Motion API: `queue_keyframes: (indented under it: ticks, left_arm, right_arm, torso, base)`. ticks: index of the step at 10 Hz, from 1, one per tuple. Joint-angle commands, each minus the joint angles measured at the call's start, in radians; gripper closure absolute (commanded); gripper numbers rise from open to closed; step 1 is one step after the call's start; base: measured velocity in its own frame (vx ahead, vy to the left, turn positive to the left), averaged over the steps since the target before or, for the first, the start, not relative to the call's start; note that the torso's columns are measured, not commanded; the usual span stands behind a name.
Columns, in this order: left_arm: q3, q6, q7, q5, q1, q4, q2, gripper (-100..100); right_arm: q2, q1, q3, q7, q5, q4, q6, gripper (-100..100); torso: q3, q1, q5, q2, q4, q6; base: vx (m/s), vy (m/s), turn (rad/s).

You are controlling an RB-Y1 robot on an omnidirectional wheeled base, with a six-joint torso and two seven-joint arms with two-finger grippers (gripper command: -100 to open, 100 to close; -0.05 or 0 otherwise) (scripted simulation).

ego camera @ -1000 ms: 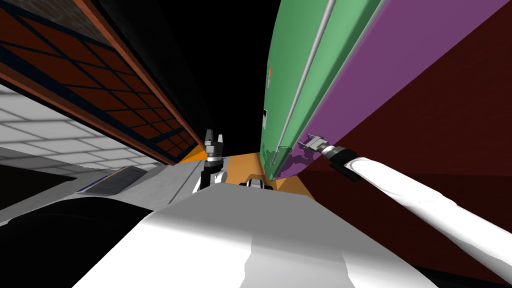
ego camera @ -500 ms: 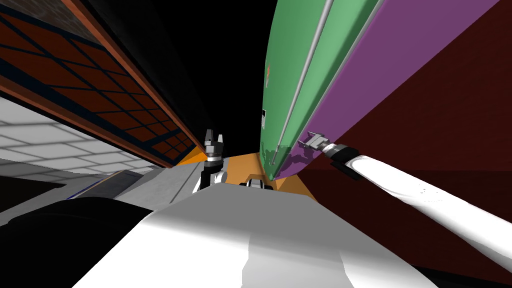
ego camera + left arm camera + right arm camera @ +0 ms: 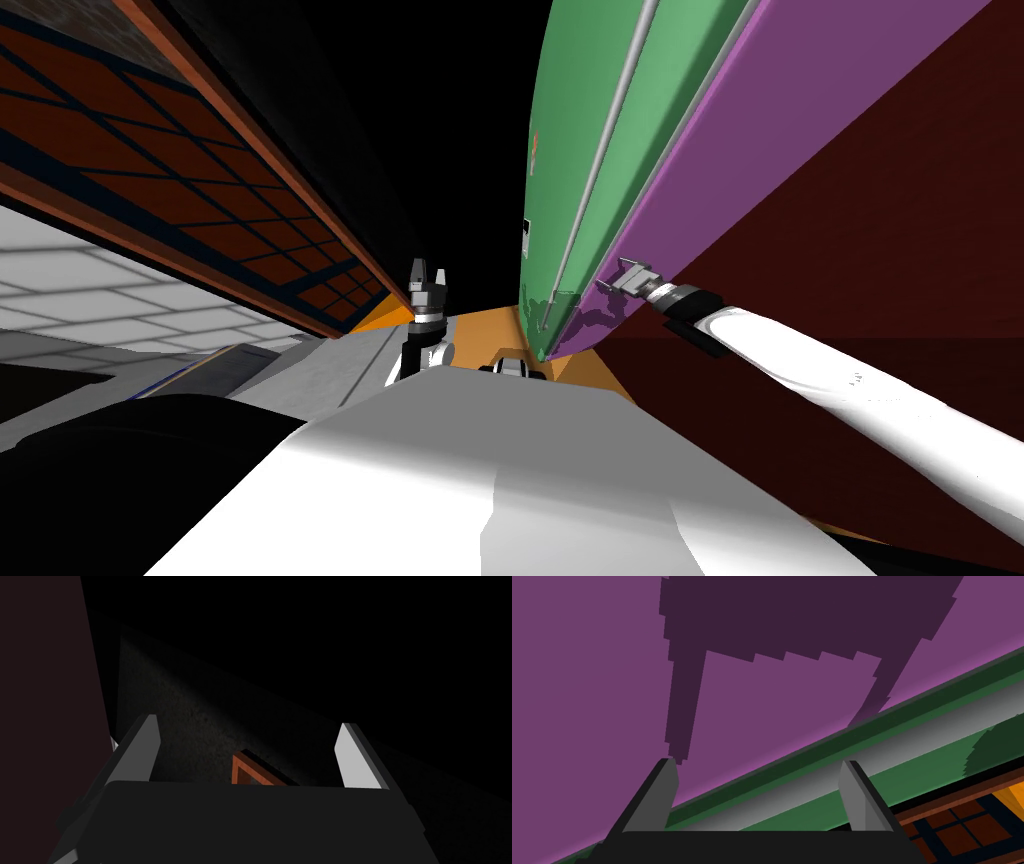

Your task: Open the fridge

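Far to the left of the left gripper [image 3: 428, 266] runs a brown cabinet front [image 3: 150, 180] crossed by a dark grid, its lower edge slanting down toward the gripper. The left gripper stands upright in front of me over the orange floor [image 3: 480, 330]. Its fingers are spread wide with nothing between them, and open room lies on both sides of it. A black area [image 3: 440, 120] rises beyond it.

To the right of that gripper stands the fridge. Its green door [image 3: 570, 130] faces the gap, and a long grey handle [image 3: 792, 791] runs the length of the door close to its edge beside the purple side. The door's dark green edge meets the fridge's purple side [image 3: 612, 676] in one straight line.

The right gripper [image 3: 612, 280] is at that corner, low on the fridge and released. In the right wrist view one fingertip sits against or just short of the purple side, where the gripper's shadow falls. The other fingertip lies over the handle, which crosses behind it at a slant. The fingers do not close on the bar.

Right of the right gripper, a dark red wall [image 3: 880, 250] runs close beside the arm, leaving little room on that side.
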Motion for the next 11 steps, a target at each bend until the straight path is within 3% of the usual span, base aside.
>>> queue_keyframes:
  ticks: [1,6,9,11]
  left_arm:
    - [0.0,0.0,0.0,0.0,0.0,0.0,0.0,0]
    - [0.0,0.0,0.0,0.0,0.0,0.0,0.0,0]
    - [0.0,0.0,0.0,0.0,0.0,0.0,0.0,0]
    - [0.0,0.0,0.0,0.0,0.0,0.0,0.0,0]
  right_arm:
    - [-0.045,0.0,-0.032,-0.031,0.03,-0.029,0.032,-100]
    - [-0.053,-0.001,-0.039,-0.027,0.04,-0.033,0.032,-100]
    - [-0.097,-0.005,-0.074,-0.018,0.094,-0.061,0.031,-100]
    - [-0.097,-0.005,-0.074,-0.034,0.094,-0.061,0.031,-100]
  torso:
    - [0.0,0.0,0.0,0.001,0.0,0.0]
    - [-0.001,0.003,0.002,0.0,0.0,-0.004]
    - [0.0,0.004,0.001,0.0,-0.001,-0.001]
    - [-0.001,0.009,0.004,0.0,-0.001,-0.006]
  base:
    - [0.025,0.021,-0.026]
    - [0.005,0.005,-0.011]
    - [0.039,0.04,-0.092]
    - [0.014,0.035,-0.021]
